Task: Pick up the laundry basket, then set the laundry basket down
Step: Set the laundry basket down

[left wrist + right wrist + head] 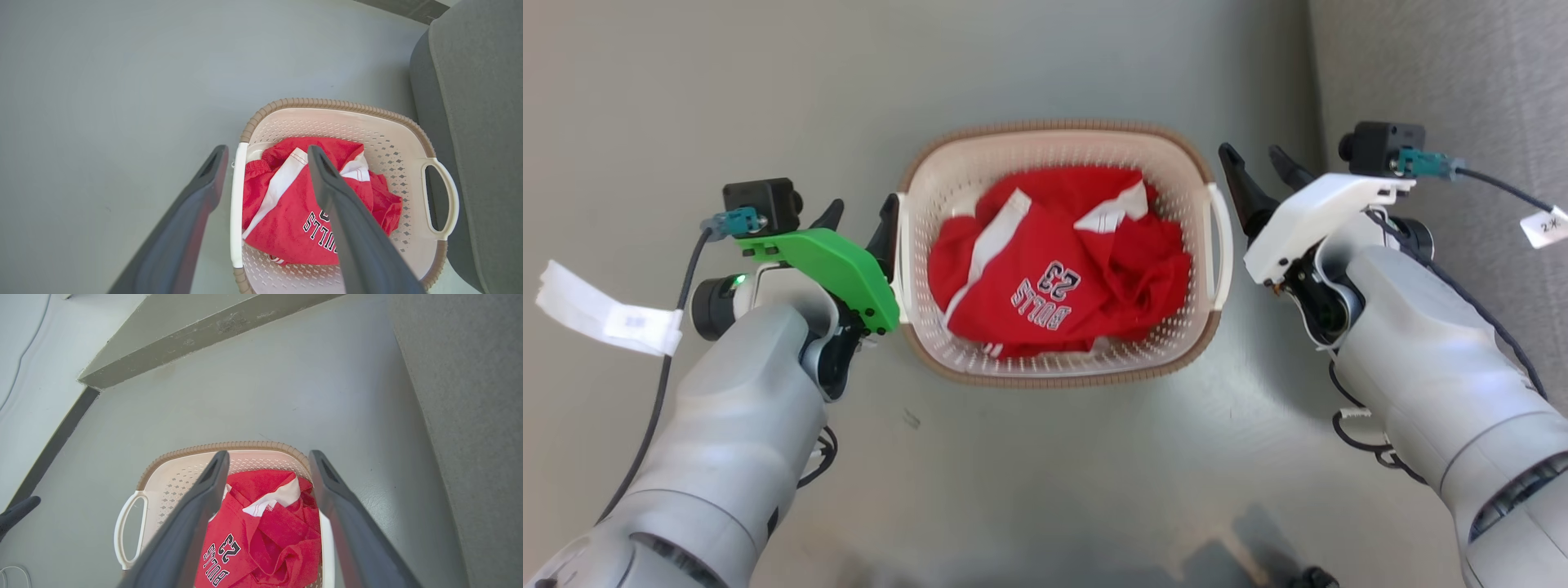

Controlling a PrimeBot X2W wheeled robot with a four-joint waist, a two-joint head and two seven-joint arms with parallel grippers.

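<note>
Laundry basket [1045,128] stands on the grey floor [1045,457] between the left gripper [862,214] and right gripper [1250,155], both spread open at its white handles [1218,245]; an uneven grip or lift would likely tip it, spilling the red jersey [1054,261].

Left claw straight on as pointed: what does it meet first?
Probably the handle of the basket, lying between the left claw's open fingers; the inner finger may brush the red shirt. Depth unclear.
</note>
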